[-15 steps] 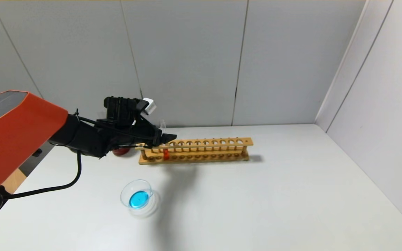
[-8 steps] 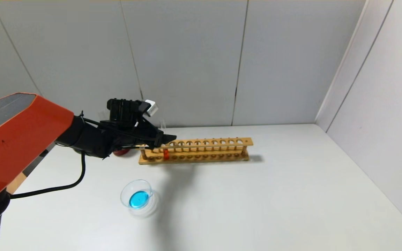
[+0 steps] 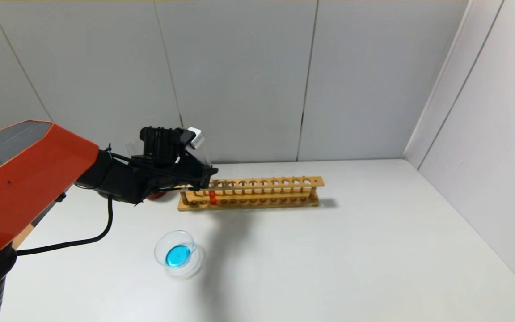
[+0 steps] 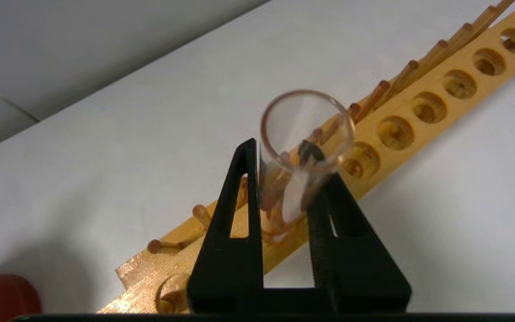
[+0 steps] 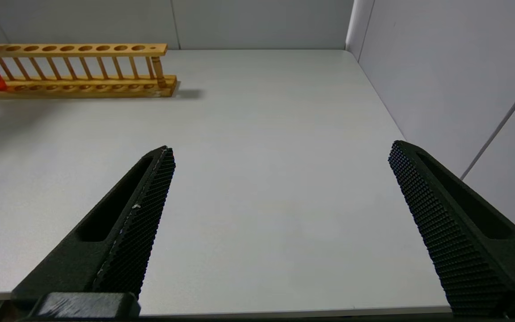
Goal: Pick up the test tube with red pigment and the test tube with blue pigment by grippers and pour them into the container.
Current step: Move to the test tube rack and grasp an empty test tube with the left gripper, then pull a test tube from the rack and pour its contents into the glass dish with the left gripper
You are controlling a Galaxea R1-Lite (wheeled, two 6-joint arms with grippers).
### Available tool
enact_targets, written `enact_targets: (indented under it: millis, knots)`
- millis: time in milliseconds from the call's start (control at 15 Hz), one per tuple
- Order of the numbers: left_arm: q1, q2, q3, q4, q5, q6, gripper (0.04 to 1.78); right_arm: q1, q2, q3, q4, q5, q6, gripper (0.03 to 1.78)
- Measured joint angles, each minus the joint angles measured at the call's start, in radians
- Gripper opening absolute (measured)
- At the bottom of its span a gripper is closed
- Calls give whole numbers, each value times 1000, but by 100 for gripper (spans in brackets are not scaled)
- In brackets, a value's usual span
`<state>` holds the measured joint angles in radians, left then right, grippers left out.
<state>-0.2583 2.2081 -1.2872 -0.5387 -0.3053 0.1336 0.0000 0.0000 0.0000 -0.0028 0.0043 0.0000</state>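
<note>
left end effector [image 4: 284,188] gripping tube with red liquid, above rack [image 3: 251,193]

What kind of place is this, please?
Probably a mock chemistry bench: a wooden test tube rack and a glass dish of blue liquid on a bare white table with plain grey panel walls.

White table [image 3: 351,250] w/ wooden tube rack [image 3: 251,193] near back-left, clear glass container [image 3: 178,254] w/ blue liquid nearer front, dark red cup [image 3: 155,195] just left of rack.
</note>
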Motion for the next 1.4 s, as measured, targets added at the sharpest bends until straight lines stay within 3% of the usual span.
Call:
enact_targets:
  millis: [533,1000,1400]
  knots:
    - [-5,-4,39,-154,23,4,32,0,0,0,0,0,0,175]
    - [-2,-119,15,-105,26,27,32,0,0,0,0,0,0,175]
    - [15,-292,101,-17,23,168,32,0,0,0,0,0,0,175]
